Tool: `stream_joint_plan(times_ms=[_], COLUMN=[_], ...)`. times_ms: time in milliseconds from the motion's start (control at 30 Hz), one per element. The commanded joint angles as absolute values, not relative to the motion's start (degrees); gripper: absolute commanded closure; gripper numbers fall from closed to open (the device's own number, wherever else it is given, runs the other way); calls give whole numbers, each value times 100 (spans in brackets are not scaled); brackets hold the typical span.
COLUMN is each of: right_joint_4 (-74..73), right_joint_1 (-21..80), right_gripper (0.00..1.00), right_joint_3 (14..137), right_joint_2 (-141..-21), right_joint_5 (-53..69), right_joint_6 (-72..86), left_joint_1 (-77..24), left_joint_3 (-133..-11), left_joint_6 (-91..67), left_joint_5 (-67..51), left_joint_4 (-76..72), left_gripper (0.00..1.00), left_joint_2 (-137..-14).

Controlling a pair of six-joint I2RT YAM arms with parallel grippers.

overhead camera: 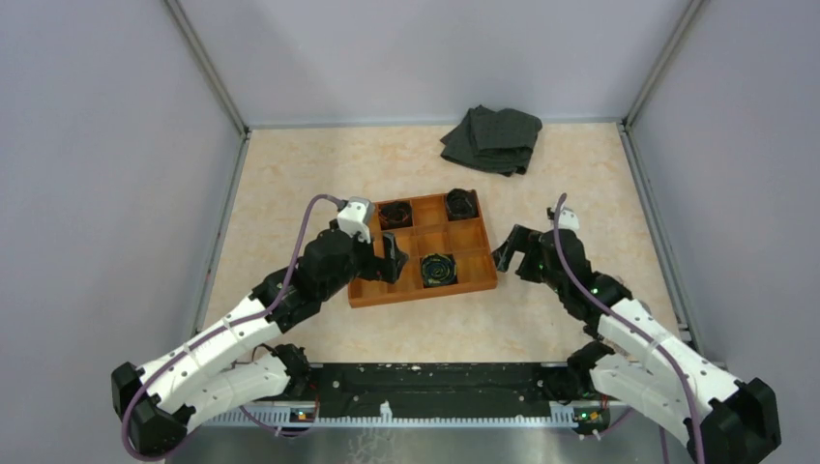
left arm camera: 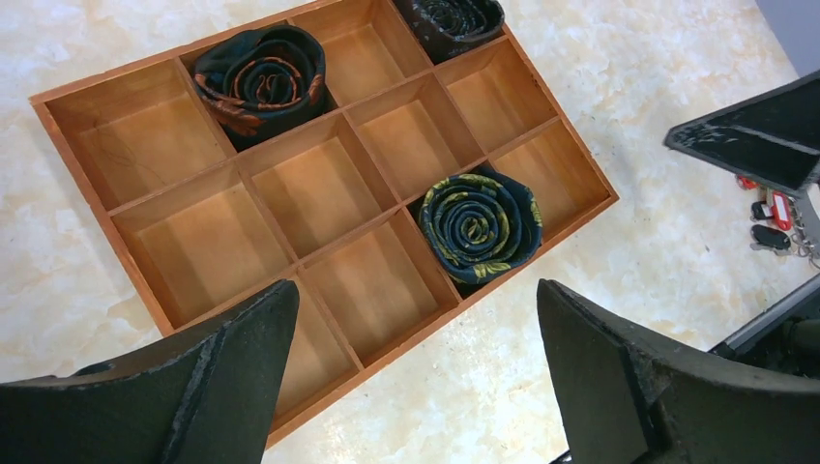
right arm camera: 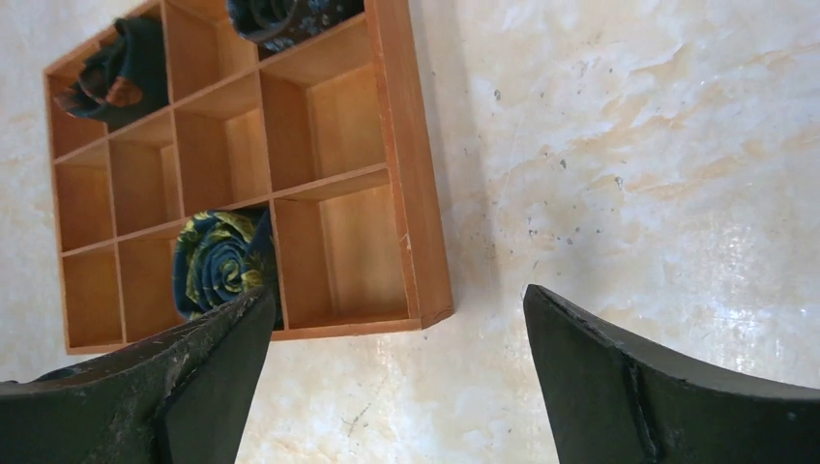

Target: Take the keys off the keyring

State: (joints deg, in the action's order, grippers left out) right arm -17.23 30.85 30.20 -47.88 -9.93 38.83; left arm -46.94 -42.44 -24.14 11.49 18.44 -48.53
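Note:
A small bunch of keys (left arm camera: 774, 220) with red and black heads lies on the table, seen only at the right edge of the left wrist view. It is just below a finger of my right gripper (left arm camera: 764, 135). The keyring is too small there to make out. In the top view the keys are hidden under my right arm. My left gripper (overhead camera: 395, 259) (left arm camera: 416, 286) is open and empty over the near left corner of the tray. My right gripper (overhead camera: 509, 249) (right arm camera: 398, 293) is open and empty over bare table right of the tray.
An orange wooden gridded tray (overhead camera: 470, 281) (left arm camera: 92, 193) (right arm camera: 416, 193) sits mid-table and holds three rolled dark ties (overhead camera: 438, 269) (left arm camera: 479, 224) (right arm camera: 215, 261). A dark folded cloth (overhead camera: 491, 138) lies at the back. Walls close in the table on three sides.

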Motion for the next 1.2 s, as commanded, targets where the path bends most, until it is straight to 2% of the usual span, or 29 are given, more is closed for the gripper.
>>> stream_joint_plan(times_ms=[0, 233, 400, 500, 667, 867, 1067, 1167], right_joint_4=[-1850, -1884, -1202, -845, -359, -128, -42, 242], right_joint_1=[3058, 3059, 3059, 3120, 3440, 3469, 3424, 3229], right_gripper=[1, 1, 2, 9, 14, 36, 39, 43], right_joint_3=[3362, 3352, 3319, 3416, 3602, 3728, 3885, 4021], right_joint_2=[-4216, -3880, -4645, -5338, -6240, -6761, -7154, -7495], right_joint_5=[-1263, -1243, -516, -115, -250, -640, -1101, -926], right_joint_6=[3820, 3231, 3042, 3072, 3109, 3126, 3084, 3146], left_joint_1=[-4680, -4681, -4673, -4580, -4198, -3849, -3731, -3712], left_joint_3=[-4334, -4299, -4280, -4310, -4405, -4507, -4539, -4544], left_joint_6=[-2450, -2496, -2530, -2484, -2462, -2426, -2407, -2386], left_joint_5=[1489, 1338, 1343, 1324, 810, 350, 133, 62], left_joint_4=[1782, 1850, 1792, 1813, 1808, 1810, 1756, 1749], left_gripper=[1, 1, 1, 1, 1, 1, 1, 1], left_joint_2=[-4817, -4740, -4721, -4815, -4906, -4883, -4903, -4930])
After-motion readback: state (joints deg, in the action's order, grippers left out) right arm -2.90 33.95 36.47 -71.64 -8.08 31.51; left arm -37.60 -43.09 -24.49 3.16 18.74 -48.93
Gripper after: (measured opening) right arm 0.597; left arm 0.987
